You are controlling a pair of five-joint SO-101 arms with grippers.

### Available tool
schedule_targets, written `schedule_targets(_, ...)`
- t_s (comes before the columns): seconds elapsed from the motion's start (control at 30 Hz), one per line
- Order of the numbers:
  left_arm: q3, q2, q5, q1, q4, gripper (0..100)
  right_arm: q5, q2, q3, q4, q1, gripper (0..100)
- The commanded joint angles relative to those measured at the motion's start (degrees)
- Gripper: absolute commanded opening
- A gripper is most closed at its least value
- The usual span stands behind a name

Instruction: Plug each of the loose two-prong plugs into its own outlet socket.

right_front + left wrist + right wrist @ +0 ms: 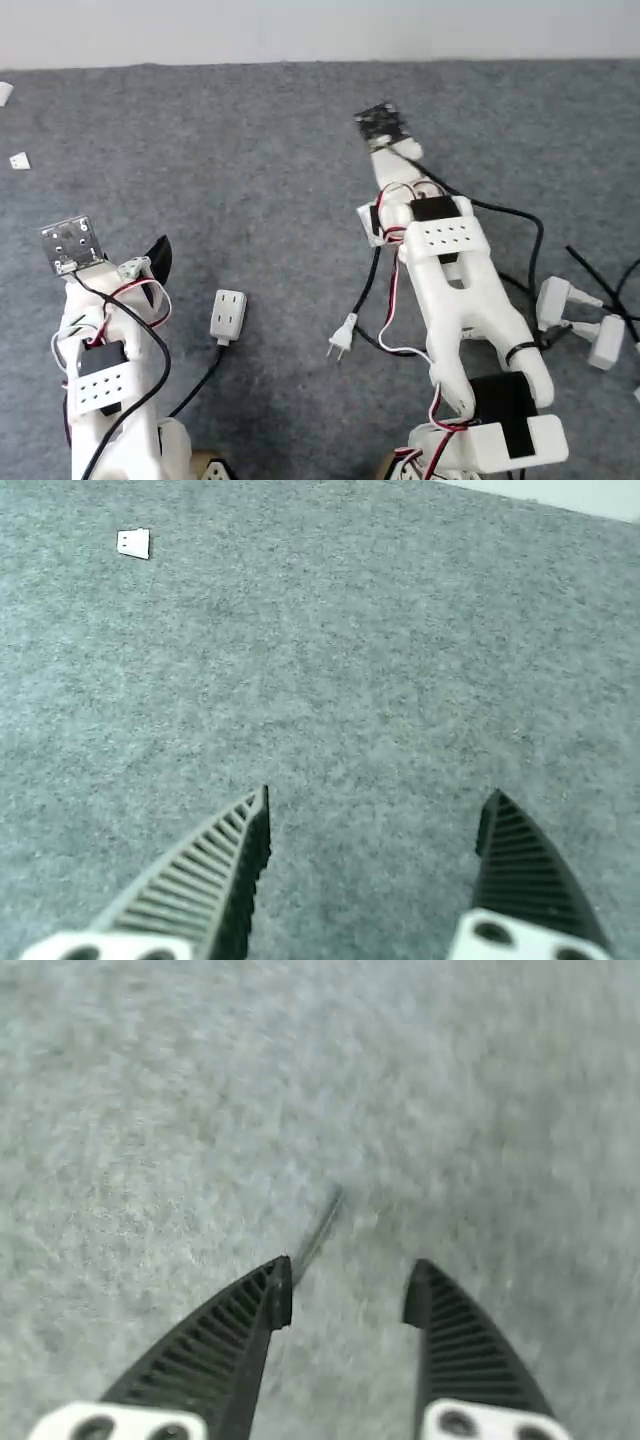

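Note:
A white two-prong plug (343, 337) on a black cable lies on the grey carpet at centre, its prongs toward the front edge. A white outlet socket block (228, 314) with its own black cable lies to its left. My left gripper (147, 264) hovers left of the socket block; in the left wrist view it (375, 840) is open over bare carpet. The right arm (440, 250) stretches toward the far side, behind the plug. My right gripper (348, 1280) is open above the carpet with nothing between its fingers, and a thin dark line (320, 1225) lies just ahead.
More white plugs and adapters (575, 318) with black cables lie at the right edge. Small white pieces (20, 160) sit at the far left; one such piece (133, 543) is ahead of the left gripper. A pale wall borders the carpet's far side.

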Motion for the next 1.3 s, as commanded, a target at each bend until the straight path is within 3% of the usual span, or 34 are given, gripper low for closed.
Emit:
schedule_targets(0.0,-1.98,-0.7,0.0,0.35,-1.49,31,-11.43,-5.05,-4.48,6.02,0.92,18.1)
schedule_targets(0.13,-1.98,-0.7,0.0,0.35,-1.49,31,-23.38,-10.42,-3.16,16.57,0.31,10.3)
schedule_targets(0.23,-1.98,-0.7,0.0,0.35,-1.49,31,-29.71,-13.67,2.81,19.91,-4.62,9.9)
schedule_targets(0.43,-1.98,-0.7,0.0,0.26,-1.49,31,-36.92,-12.97,15.47,6.55,-7.87,9.9)
schedule_targets(0.63,-1.98,-0.7,0.0,0.26,-1.49,31,-47.3,-6.29,17.93,1.01,-7.78,9.9)
schedule_targets(0.73,-1.98,-0.7,0.0,0.26,-1.49,31,-48.53,-1.27,16.44,0.13,-9.63,9.9)
schedule_targets(0.97,-1.98,-0.7,0.0,0.26,-1.49,31,-48.35,4.18,9.58,12.18,-18.33,9.9)
schedule_targets(1.27,-1.98,-0.7,0.0,0.26,-1.49,31,-45.8,3.65,9.67,12.35,-18.59,9.4)
